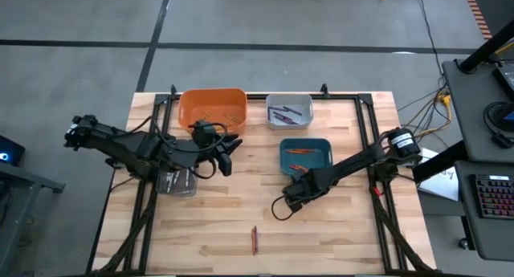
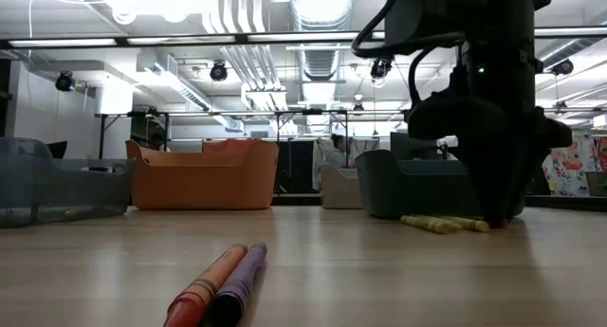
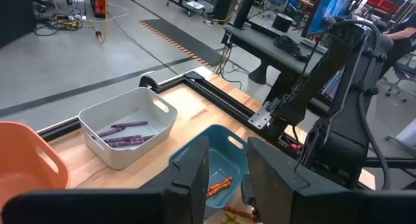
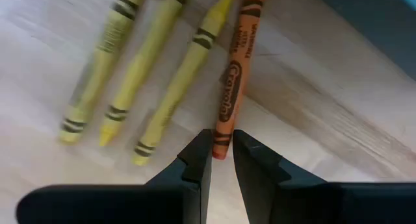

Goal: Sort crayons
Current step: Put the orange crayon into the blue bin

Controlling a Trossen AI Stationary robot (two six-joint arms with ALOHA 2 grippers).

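Where the right gripper (image 4: 222,160) comes down onto the wood just in front of the teal bin (image 1: 305,157), an orange crayon (image 4: 232,87) lies with its end between the two fingertips; the jaws stand narrowly apart with the crayon's end in the gap, and whether they already press on it cannot be told. Three yellow crayons (image 4: 156,68) lie side by side just beside the orange one, on the side away from the bin wall, all roughly parallel to it. That wall runs close along the orange crayon's other side, so room is tight there and freer over the yellow ones.

Inside the teal bin a few orange sticks (image 1: 299,151) rest on the floor. Next to it, farther back, the white bin (image 1: 289,111) holds purple crayons (image 3: 123,133), and the orange bin (image 1: 212,107) sits to its left. An orange and a purple crayon (image 1: 254,239) lie together, touching, near the table's front edge, well apart from everything, with bare wood all around.

The left gripper (image 1: 227,155) hangs over the table right of a clear bin (image 1: 177,181), jaws a little apart and holding nothing.
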